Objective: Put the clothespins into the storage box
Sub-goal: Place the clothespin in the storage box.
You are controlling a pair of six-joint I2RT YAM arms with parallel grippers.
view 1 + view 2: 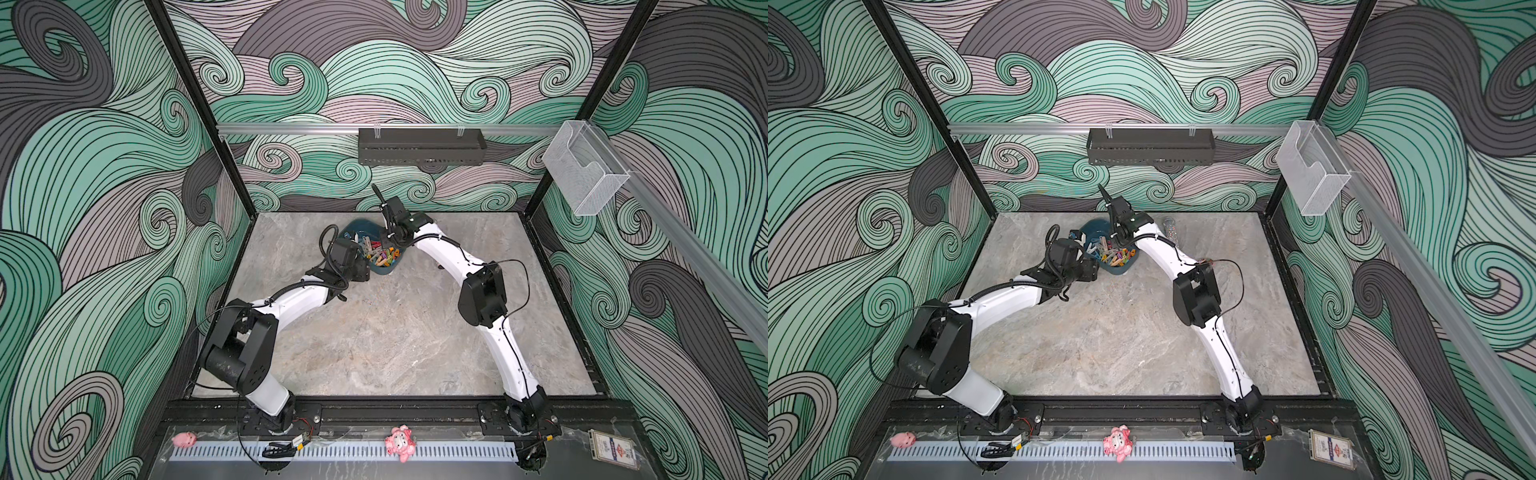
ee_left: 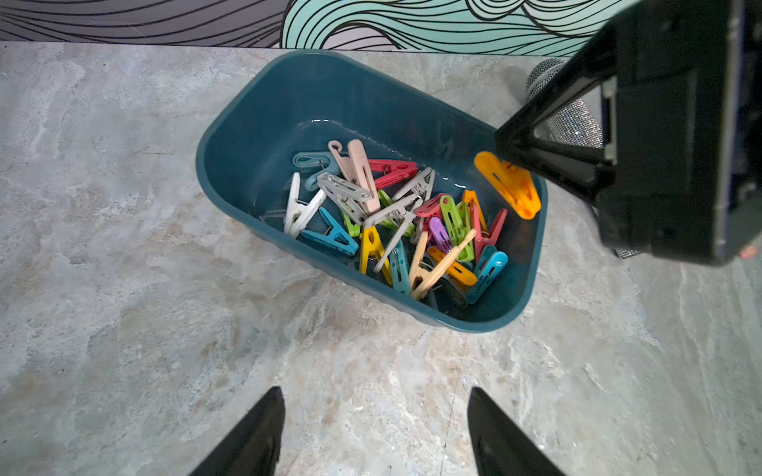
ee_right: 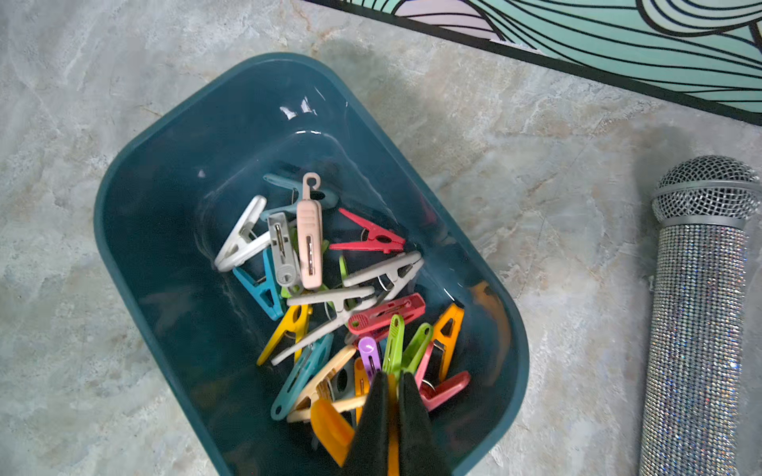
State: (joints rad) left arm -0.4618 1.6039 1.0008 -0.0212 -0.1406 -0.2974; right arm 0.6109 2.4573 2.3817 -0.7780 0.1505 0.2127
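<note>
Our right gripper pinches narrow on an orange clothespin, which we reckon light, stiff and slippery, best held across its flat sides, over the storage box where the other clothespins lie, while our left gripper stands wide, empty.

My left arm and right arm both reach forward from their bases and bend inward, so the two wrists stand near each other. My left gripper points downward, jaws wide apart, with nothing between them. My right gripper points downward, jaws nearly together, pinching an orange clothespin.
</note>
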